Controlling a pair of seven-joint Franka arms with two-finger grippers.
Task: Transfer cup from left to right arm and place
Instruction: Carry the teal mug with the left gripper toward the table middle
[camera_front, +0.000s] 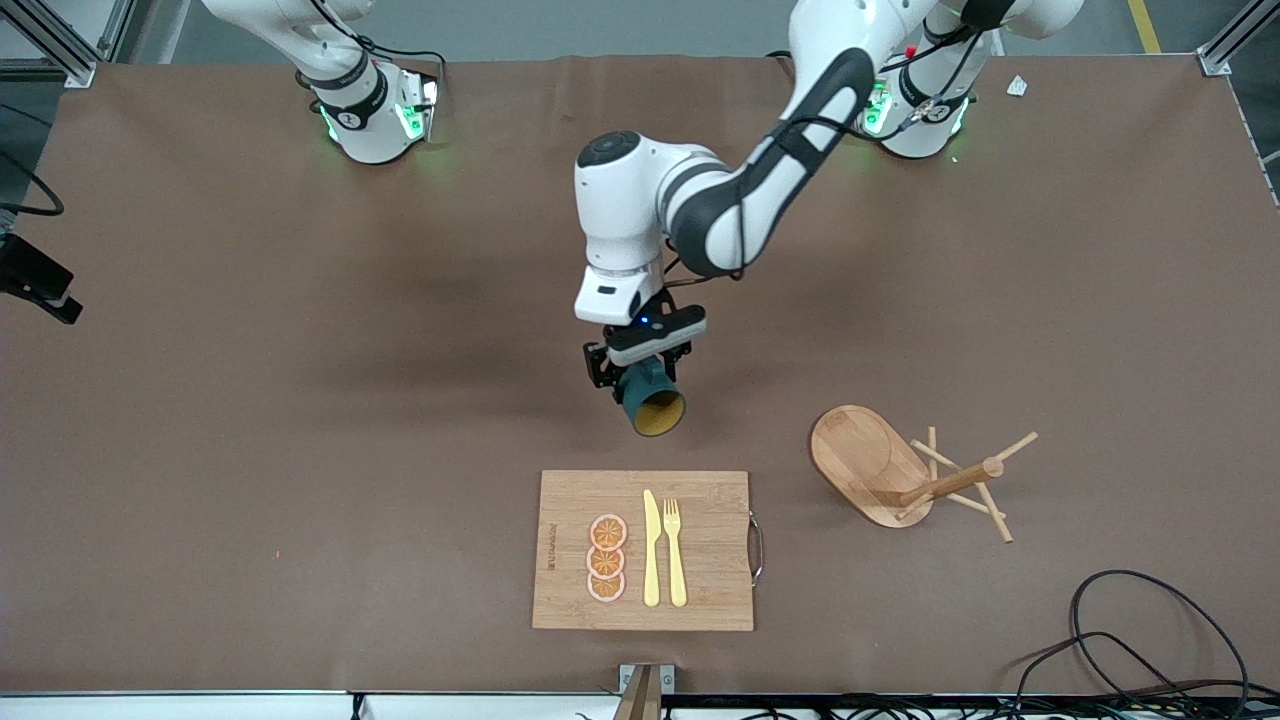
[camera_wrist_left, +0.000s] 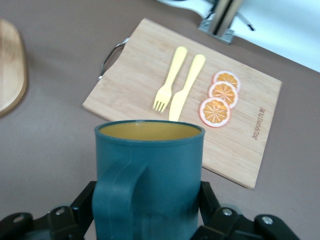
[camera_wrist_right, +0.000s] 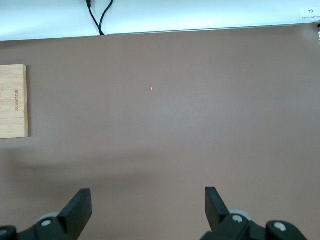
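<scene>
One end effector is loaded: the left end effector (camera_front: 640, 385) is clenched on the cup (camera_front: 651, 397), fingers pressing its teal wall from both sides with the handle turned toward the wrist. The cup hangs in the air, tipped so its tan-gold mouth faces the front camera, over bare bench (camera_front: 300, 450) just short of the cutting board (camera_front: 644, 550). On that board lie three orange slices (camera_front: 606, 560), a yellow knife (camera_front: 651, 547) and a yellow fork (camera_front: 674, 550). Toward the left arm's end of the bench, a wooden peg rack (camera_front: 905, 473) stands upright on its base.

The right end effector (camera_wrist_right: 148, 207) shows at the left edge of the front view; its own wrist view has it released, fingers spread wide over bare bench with only a corner of the board in sight, and it waits.

By my reading, the pick-up is done and the cup is being lowered near mid-bench. The handover itself is not yet begun, the two end effectors being well apart, and the final placing is also left.
</scene>
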